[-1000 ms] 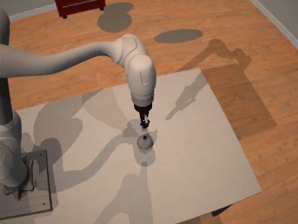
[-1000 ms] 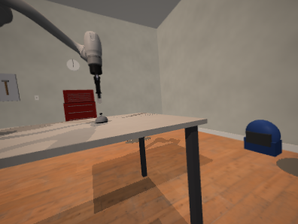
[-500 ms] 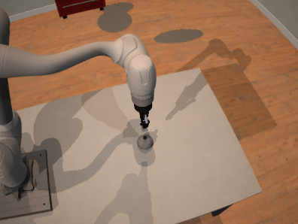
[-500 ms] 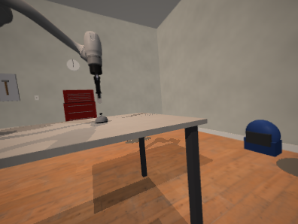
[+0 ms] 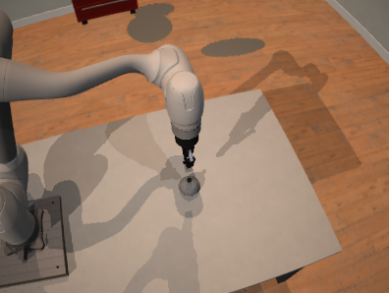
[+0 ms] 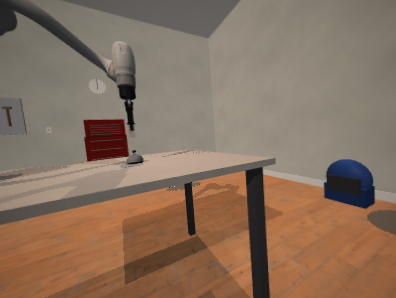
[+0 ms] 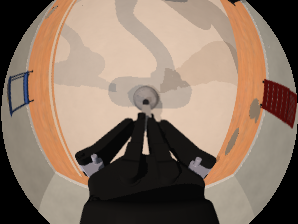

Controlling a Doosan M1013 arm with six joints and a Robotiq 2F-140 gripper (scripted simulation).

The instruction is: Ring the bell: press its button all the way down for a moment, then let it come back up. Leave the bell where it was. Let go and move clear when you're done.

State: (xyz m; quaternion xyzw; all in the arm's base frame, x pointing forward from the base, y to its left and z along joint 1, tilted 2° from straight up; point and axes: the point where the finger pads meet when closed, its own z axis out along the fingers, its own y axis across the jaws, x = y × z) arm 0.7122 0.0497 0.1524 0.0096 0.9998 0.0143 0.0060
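A small grey dome bell (image 5: 189,186) with a dark button on top sits near the middle of the pale table. It shows in the exterior view (image 6: 134,158) and in the wrist view (image 7: 144,99). My gripper (image 5: 190,163) points straight down, right above the bell, with a clear gap between fingertips and button in the exterior view (image 6: 132,131). The fingers are shut together and hold nothing, as the wrist view (image 7: 144,117) shows.
The arm's base stands on a grey plate (image 5: 34,246) midway along the table's left end. A red cabinet (image 6: 104,139) stands by the far wall and a blue container (image 6: 349,183) sits on the floor to the right.
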